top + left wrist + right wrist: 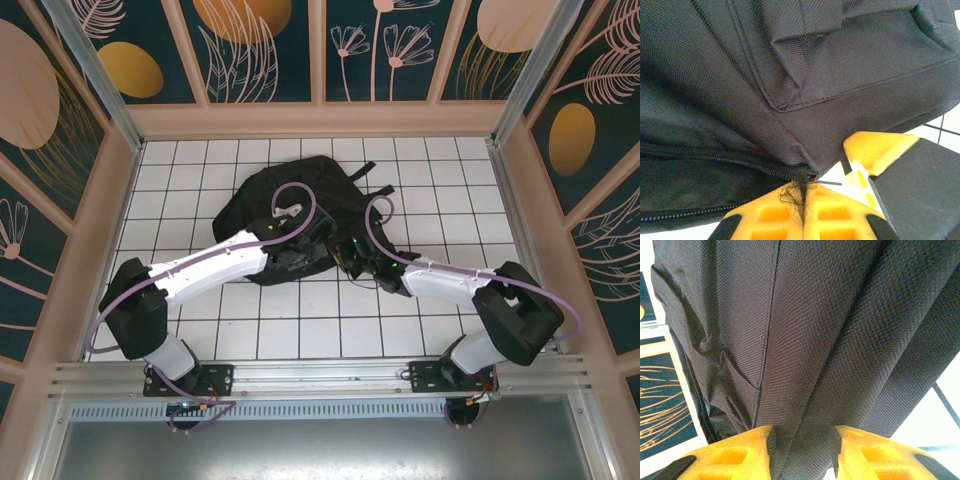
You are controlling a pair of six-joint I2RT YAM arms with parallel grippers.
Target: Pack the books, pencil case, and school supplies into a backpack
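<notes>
Backpack [300, 190] at table [200, 170] centre, slumped, wider than deep, long axis roughly 9 to 3 o'clock. Coarse black weave, stitched seams, zip track along its 6 o'clock edge. Left gripper [803, 200] pressed together on dark threads at the zip end. Right gripper [802, 437] pinching a fabric fold at 5 o'clock. Bare white tiles all round, out to the walls [105, 230].

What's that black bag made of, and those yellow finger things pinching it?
The backpack looks like matte woven synthetic fabric, perhaps nylon or polyester: a fine grid weave, stitched seams and soft folds show. The yellow fingers look like moulded or printed hard plastic, smooth with a slight sheen and recessed pockets; exact plastic is unclear.
</notes>
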